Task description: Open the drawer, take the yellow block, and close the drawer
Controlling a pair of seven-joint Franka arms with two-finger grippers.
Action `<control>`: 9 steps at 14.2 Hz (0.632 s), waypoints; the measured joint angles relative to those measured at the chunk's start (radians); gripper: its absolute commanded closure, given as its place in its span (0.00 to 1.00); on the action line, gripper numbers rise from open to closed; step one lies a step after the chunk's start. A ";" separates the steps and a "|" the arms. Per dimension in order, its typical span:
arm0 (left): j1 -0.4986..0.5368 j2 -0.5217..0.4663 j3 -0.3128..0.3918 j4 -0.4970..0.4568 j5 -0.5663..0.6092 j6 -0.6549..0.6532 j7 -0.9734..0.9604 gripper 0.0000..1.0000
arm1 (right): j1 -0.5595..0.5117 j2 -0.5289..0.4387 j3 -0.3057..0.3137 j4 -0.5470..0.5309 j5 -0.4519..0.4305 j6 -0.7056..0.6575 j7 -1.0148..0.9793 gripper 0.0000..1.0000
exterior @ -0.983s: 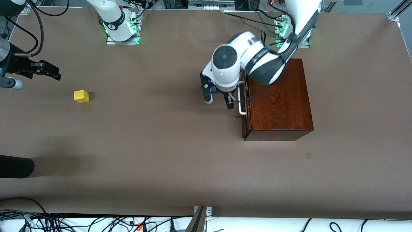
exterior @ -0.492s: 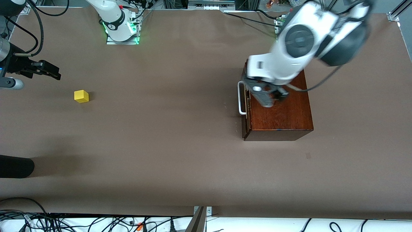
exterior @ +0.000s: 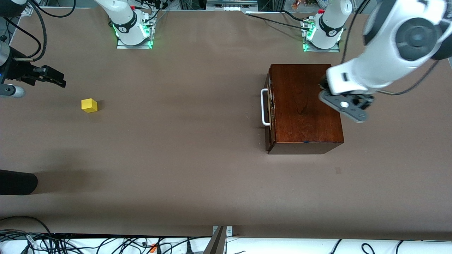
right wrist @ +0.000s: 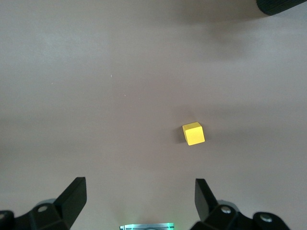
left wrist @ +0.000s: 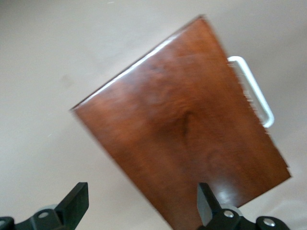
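Observation:
The mahogany box point(exterior: 305, 106) stands toward the left arm's end of the table. Its drawer point(exterior: 270, 106) is pushed in; only a thin pale strip shows by the white handle point(exterior: 263, 107). The yellow block point(exterior: 89, 105) sits on the bare table toward the right arm's end, apart from both grippers. My left gripper point(exterior: 348, 107) is up in the air over the box's edge toward the left arm's end, open and empty. Its wrist view shows the box top point(left wrist: 192, 143), the handle point(left wrist: 252, 91) and the gripper point(left wrist: 142, 201). My right gripper point(exterior: 58, 79) waits, open point(right wrist: 140, 196), over the table beside the block point(right wrist: 193, 133).
A black rounded object point(exterior: 17, 181) pokes in at the table's edge at the right arm's end, nearer the front camera than the block; it also shows in the right wrist view point(right wrist: 283, 5). Cables point(exterior: 106, 243) lie along the near edge. The arm bases point(exterior: 132, 30) stand at the back.
My left arm has swung away from the drawer handle, up and across the box toward the left arm's end. The drawer, the block and the right arm have not moved.

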 measured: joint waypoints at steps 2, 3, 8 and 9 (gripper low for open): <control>-0.034 -0.027 0.112 0.001 -0.030 0.000 0.000 0.00 | 0.000 0.000 -0.006 0.000 0.008 0.001 0.000 0.00; -0.040 -0.039 0.150 0.001 -0.046 0.000 -0.002 0.00 | 0.000 0.000 -0.007 0.000 0.010 0.001 0.000 0.00; -0.049 -0.103 0.317 -0.026 -0.119 0.060 -0.144 0.00 | 0.000 0.000 -0.008 0.000 0.011 0.002 0.000 0.00; -0.049 -0.121 0.335 -0.040 -0.121 0.066 -0.193 0.00 | 0.000 0.000 -0.008 0.000 0.011 0.002 0.000 0.00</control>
